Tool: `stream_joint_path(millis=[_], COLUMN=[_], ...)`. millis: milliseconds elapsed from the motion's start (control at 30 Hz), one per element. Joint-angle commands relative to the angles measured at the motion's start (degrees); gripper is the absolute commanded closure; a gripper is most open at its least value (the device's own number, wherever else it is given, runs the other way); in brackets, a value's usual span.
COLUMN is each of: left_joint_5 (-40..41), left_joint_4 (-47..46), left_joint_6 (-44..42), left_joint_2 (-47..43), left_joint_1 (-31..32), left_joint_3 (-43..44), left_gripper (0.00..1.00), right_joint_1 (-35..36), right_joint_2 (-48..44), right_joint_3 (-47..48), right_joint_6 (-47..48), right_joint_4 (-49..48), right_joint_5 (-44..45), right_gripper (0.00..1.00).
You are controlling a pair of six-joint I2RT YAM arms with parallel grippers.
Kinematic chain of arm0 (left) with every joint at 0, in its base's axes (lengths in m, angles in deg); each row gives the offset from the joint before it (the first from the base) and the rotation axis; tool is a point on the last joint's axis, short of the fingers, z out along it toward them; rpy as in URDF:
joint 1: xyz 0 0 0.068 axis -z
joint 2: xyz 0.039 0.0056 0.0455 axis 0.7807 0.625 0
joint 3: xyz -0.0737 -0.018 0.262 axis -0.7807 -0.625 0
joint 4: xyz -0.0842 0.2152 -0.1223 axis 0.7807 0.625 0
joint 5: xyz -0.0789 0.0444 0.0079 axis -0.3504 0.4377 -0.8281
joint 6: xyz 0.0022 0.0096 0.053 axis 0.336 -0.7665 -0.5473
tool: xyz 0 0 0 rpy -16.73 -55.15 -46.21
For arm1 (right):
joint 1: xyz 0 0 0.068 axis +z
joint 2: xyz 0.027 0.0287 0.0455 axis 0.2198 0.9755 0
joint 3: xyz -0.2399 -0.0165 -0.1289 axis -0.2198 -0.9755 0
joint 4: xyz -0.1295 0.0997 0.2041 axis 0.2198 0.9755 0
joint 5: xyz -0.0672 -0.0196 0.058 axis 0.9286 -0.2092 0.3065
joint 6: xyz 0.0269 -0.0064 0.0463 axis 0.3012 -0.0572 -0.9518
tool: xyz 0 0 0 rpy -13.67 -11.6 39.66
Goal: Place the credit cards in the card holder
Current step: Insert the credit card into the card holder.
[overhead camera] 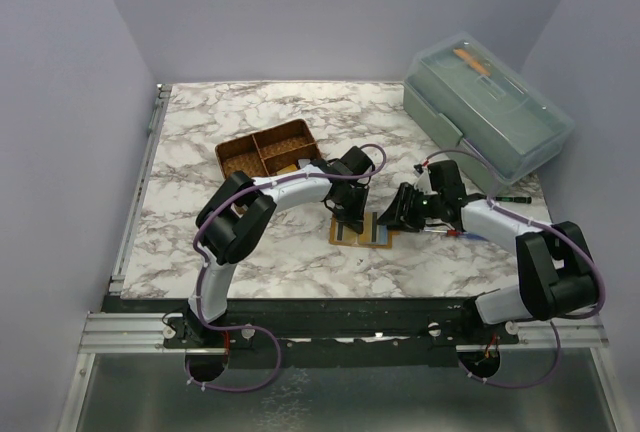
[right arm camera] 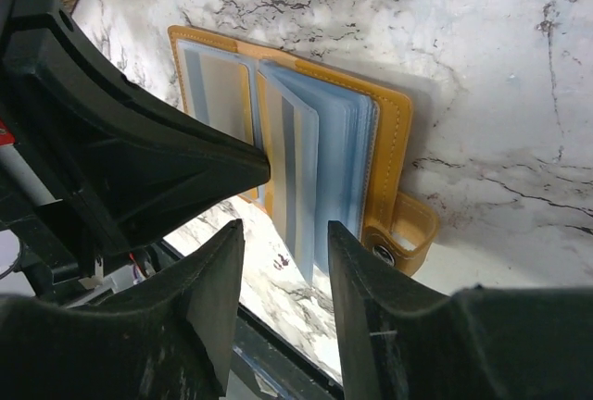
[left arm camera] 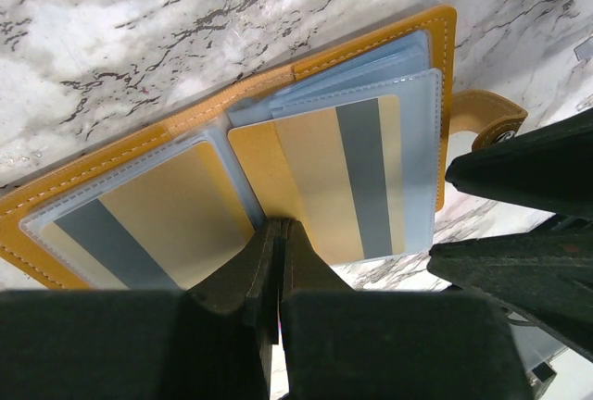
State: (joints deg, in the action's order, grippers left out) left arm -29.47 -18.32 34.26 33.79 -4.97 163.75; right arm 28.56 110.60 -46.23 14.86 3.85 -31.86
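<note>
Probably a robotics lab test cell, not a home: plain lavender walls (overhead camera: pixel 60 102) box in a marble-print counter (overhead camera: pixel 200 242), w/ left arm (overhead camera: pixel 285 192) & right arm (overhead camera: pixel 500 224) bolted to an aluminium rail (overhead camera: pixel 130 330), purple cables (overhead camera: pixel 372 148) looping around them.

A white marble-patterned table (overhead camera: pixel 200 242) with grey and brown veins is filling the middle of the top view. An orange-tan wallet (overhead camera: pixel 375 235) is lying open and flat on it, near the front edge. A brown divided basket (overhead camera: pixel 262 152) is sitting toward the back, left of centre. A grey-green box (overhead camera: pixel 488 117) with a clear lid is resting at the back right corner, well apart from the basket.
</note>
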Motion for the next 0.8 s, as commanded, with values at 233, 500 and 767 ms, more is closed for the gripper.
stream_joint_path(millis=[233,500,767], left_joint_5=[0.42,0.21,0.47], left_joint_4=[-1.03,-1.13,-1.13], left_joint_6=[0.29,0.30,0.51], left_joint_2=[1.93,1.59,-1.27], left_joint_1=[0.05,0.06,-0.50], left_joint_3=[-1.25,-0.91,-1.07], left_gripper=[1.00,1.00,0.90], right_joint_1=[0.48,1.00,1.20], right_joint_2=[2.78,3.80,4.83], right_joint_3=[-1.18,-1.07,-0.78], right_joint_6=[-0.63,-1.49,-1.79], right_joint_4=[-4.28,-6.04,-7.13], right_joint_5=[-3.81,-5.66,-6.83], right_gripper=[0.62,0.63,0.65])
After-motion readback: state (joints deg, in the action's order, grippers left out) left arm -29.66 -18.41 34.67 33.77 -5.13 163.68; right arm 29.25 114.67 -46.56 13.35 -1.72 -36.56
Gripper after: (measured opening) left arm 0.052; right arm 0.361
